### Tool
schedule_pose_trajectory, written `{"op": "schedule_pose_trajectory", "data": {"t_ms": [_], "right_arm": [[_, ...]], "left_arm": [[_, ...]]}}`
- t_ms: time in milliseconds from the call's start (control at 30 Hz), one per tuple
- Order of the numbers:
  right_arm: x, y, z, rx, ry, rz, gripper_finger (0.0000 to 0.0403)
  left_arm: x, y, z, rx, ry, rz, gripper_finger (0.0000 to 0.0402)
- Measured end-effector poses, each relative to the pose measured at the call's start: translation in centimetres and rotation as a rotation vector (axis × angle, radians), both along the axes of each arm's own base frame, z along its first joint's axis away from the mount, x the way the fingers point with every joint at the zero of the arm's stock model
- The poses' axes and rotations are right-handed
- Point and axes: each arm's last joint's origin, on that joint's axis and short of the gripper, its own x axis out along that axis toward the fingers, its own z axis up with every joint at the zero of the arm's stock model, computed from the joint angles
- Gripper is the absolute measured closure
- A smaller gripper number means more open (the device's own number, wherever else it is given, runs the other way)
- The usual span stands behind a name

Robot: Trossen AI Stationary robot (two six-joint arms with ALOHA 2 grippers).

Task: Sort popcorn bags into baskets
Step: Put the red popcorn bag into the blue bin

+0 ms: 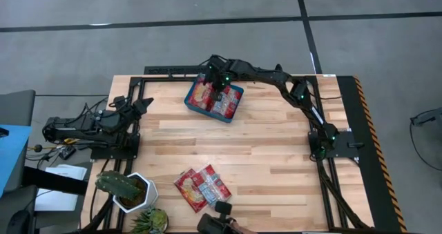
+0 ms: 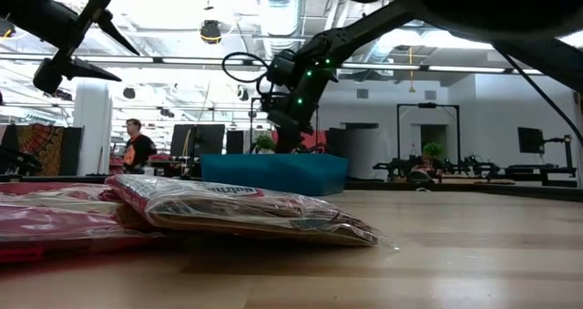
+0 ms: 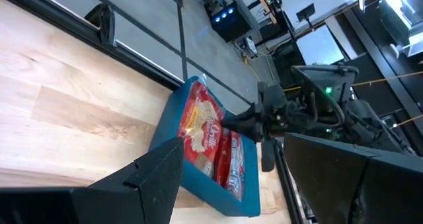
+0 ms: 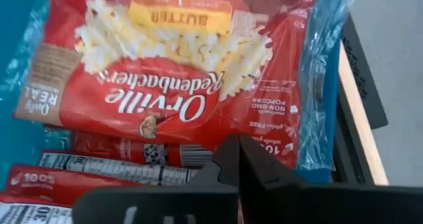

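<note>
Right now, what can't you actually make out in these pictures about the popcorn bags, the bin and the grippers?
- Bag count in the teal bin: the right gripper covers part of it in the high view.
- Bin contents in the low view: hidden by its wall.
- Loose popcorn bags near the table's front edge: overlapping, so their number is unclear.
- Right gripper's fingers: pressed together in the right wrist view, nothing between them.
- Left gripper: parked at the left edge.
</note>
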Motion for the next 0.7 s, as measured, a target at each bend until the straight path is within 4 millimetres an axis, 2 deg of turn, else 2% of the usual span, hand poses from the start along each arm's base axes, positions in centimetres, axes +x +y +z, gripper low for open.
{"op": "schedule_pose_trajectory", "data": {"t_ms": [200, 300, 400, 500, 633, 700], "right_arm": [[-0.4, 0.2, -0.3, 0.031, 0.045, -0.004, 0.0375], [-0.6, 0.5, 0.4, 0.032, 0.046, -0.002, 0.0361], [-0.9, 1.3, 3.5, 0.027, 0.028, 0.010, 0.0350], [-1.9, 3.1, 7.3, 0.130, 0.015, 0.067, 0.0339], [-3.2, 7.2, 10.2, 0.386, 0.015, 0.214, 0.0316], [-3.7, 9.9, 11.3, 0.445, 0.058, 0.272, 0.0301]], "left_arm": [[0.0, 0.0, 0.0, -0.004, -0.008, 0.006, 0.0152], [0.0, 0.0, 0.0, -0.004, -0.007, 0.005, 0.0152], [0.0, 0.0, 0.0, -0.005, -0.007, 0.003, 0.0152], [0.0, 0.0, 0.0, -0.004, 0.002, -0.021, 0.0152], [0.2, -0.1, 0.0, 0.013, 0.039, -0.077, 0.0152], [0.2, -0.2, 0.0, 0.021, 0.054, -0.097, 0.0152]]}}
